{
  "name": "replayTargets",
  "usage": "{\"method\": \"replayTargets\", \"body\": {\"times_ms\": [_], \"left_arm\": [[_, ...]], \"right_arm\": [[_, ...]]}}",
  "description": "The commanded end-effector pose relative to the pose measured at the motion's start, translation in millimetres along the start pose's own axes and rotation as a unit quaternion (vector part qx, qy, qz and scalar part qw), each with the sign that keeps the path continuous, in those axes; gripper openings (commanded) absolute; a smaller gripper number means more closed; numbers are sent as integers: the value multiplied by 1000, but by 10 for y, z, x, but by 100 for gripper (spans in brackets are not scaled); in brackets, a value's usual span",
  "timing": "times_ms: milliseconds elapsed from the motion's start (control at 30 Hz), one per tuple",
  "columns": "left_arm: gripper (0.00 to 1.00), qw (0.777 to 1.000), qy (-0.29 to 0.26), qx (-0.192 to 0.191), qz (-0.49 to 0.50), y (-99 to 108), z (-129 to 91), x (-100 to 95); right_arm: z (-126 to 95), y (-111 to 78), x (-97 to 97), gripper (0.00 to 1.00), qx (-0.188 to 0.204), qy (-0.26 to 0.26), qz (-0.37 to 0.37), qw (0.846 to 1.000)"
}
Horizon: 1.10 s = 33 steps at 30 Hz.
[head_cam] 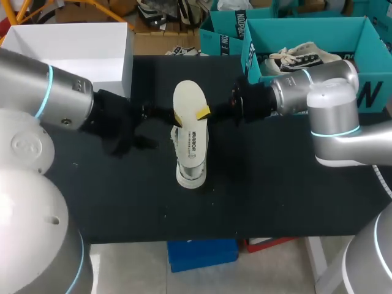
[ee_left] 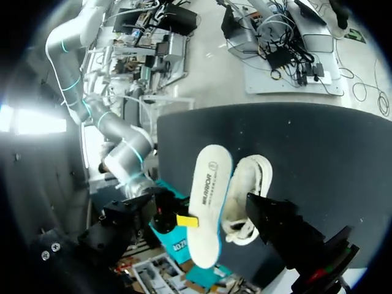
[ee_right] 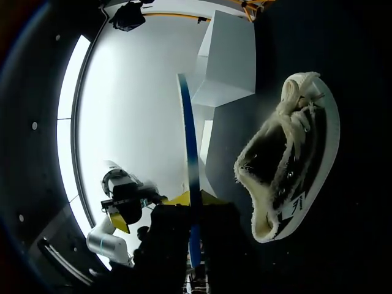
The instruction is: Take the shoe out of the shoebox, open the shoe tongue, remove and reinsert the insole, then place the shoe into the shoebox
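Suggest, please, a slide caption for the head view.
Right gripper holds the insole, out of the shoe lying on the table.

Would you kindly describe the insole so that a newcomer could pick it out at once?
On the black table, a white shoe lies midway between the white box and the teal shoebox. The insole is the flat white oval held up beside it by the right gripper; unlike the shoe, it is thin, smooth and laceless.
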State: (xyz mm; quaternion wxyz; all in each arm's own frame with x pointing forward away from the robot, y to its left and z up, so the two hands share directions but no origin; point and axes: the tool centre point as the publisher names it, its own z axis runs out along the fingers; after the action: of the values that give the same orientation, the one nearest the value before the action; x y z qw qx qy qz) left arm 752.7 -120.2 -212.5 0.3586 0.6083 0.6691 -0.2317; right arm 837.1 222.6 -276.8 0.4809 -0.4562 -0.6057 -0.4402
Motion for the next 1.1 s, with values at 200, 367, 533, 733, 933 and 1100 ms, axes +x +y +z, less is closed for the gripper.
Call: {"method": "replayTargets", "body": {"times_ms": [200, 367, 533, 733, 933, 1100], "left_arm": [[100, 985, 170, 21, -4, -5, -10, -285], [100, 983, 181, 25, -2, -27, 48, -390], [100, 979, 202, 35, 2, -8, 155, -464], [100, 969, 245, 37, 14, 94, 238, -572], [100, 960, 273, 49, 29, 117, 241, -671], [100, 960, 271, 54, 44, 92, 232, -722]], "right_arm": [[10, 7, -8, 0, 0, 0, 0, 1000], [10, 7, -8, 0, 0, 0, 0, 1000], [10, 7, -8, 0, 0, 0, 0, 1000], [10, 7, -8, 0, 0, 0, 0, 1000], [10, 7, -8, 0, 0, 0, 0, 1000], [10, 7, -8, 0, 0, 0, 0, 1000]]}}
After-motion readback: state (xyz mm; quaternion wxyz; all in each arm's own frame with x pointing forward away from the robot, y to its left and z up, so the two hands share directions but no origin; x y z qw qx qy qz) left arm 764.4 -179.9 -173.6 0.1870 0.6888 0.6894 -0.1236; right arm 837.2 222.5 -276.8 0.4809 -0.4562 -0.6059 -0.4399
